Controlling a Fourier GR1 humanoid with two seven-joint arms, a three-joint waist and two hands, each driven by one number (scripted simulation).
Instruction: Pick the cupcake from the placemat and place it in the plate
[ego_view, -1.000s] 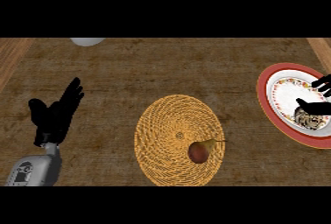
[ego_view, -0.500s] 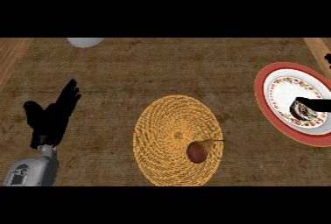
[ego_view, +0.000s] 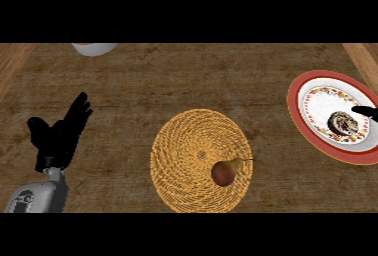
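Observation:
The cupcake (ego_view: 342, 123), brown with a pale speckled top, sits on the white inner part of the red-rimmed plate (ego_view: 304, 107) at the right. Only a small black piece of my right hand (ego_view: 366, 111) shows at the right edge, just up and right of the cupcake and not around it. The round woven placemat (ego_view: 193, 150) lies at the centre. It carries a brown pear (ego_view: 224, 173) near its lower right. At the left, my left hand (ego_view: 60, 136) rests open with fingers up, far from the placemat.
A white bowl (ego_view: 94, 48) is partly cut off at the top left. Lighter wooden strips run along the counter's far left and far right edges. Dark wooden counter (ego_view: 140, 90) lies between the placemat and the plate.
My right hand has drawn back to the right, off the cupcake, which stays on the plate. The left hand has barely moved.

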